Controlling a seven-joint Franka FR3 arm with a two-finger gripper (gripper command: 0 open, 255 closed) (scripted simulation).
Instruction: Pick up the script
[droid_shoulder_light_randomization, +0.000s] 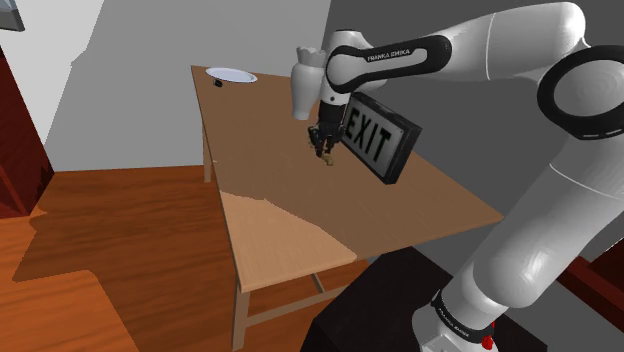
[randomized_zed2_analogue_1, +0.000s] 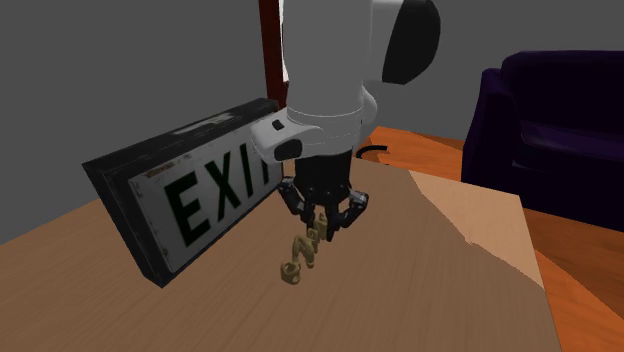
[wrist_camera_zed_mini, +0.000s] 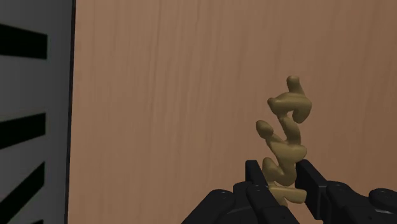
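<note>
Tan and curling like a squiggle of cursive, the script (wrist_camera_zed_mini: 286, 137) is hanging from the black hand (wrist_camera_zed_mini: 283, 181), whose two fingers are pinching its near end while the rest is sticking out past the fingertips. In the second exterior view the script (randomized_zed2_analogue_1: 300, 255) is dangling below the hand (randomized_zed2_analogue_1: 322, 218), with its lower end close over the wooden tabletop (randomized_zed2_analogue_1: 420, 290); whether it is touching the wood I cannot tell. Just beside the hand, a black-framed EXIT sign (randomized_zed2_analogue_1: 190, 200) is standing tilted on the tabletop, its grey face showing next to the fingers in the wrist view. In the shoulder view the white arm (droid_shoulder_light_randomization: 520, 150) is reaching over the tabletop (droid_shoulder_light_randomization: 290, 230), and a white plate (droid_shoulder_light_randomization: 231, 75) is lying at the far corner, well apart from the script (droid_shoulder_light_randomization: 326, 160). A dark purple sofa (randomized_zed2_analogue_1: 560, 110) is standing beyond the tabletop in the second exterior view.
</note>
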